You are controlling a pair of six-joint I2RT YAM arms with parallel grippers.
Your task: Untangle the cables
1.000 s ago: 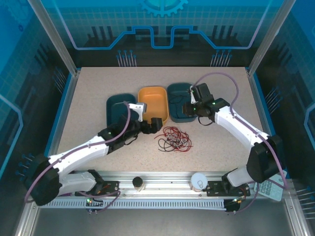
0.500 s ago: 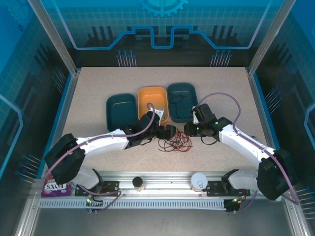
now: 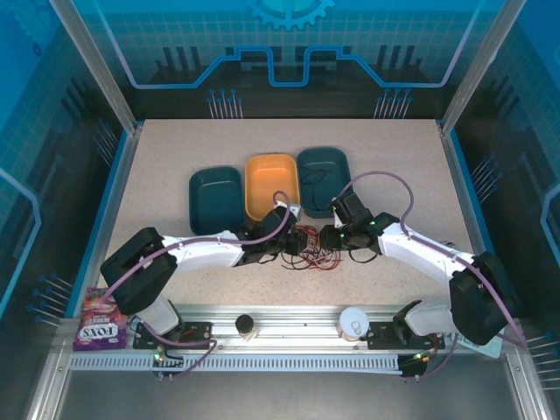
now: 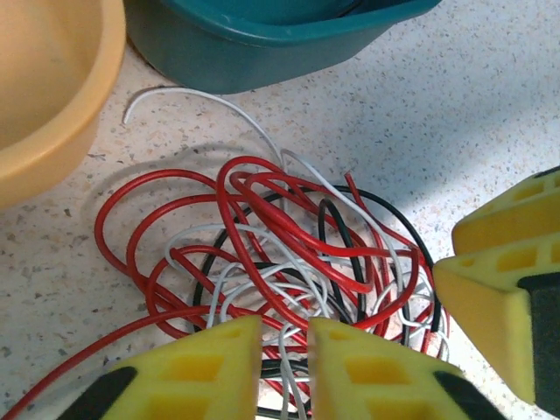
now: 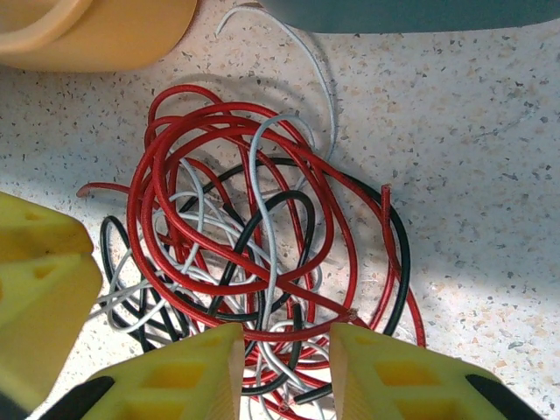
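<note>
Both arms reach low across the table and meet at its middle. There the cables, a loose tangle of red, black and whitish wire, lie just in front of an orange tray and a teal tray. The left gripper hangs over the tangle with jaws narrowly apart and strands in the gap, while the right gripper faces it, jaws somewhat wider.

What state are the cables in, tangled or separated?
Tangled. The red, black and white cables lie in one heap on the table, looping over and under each other.
</note>
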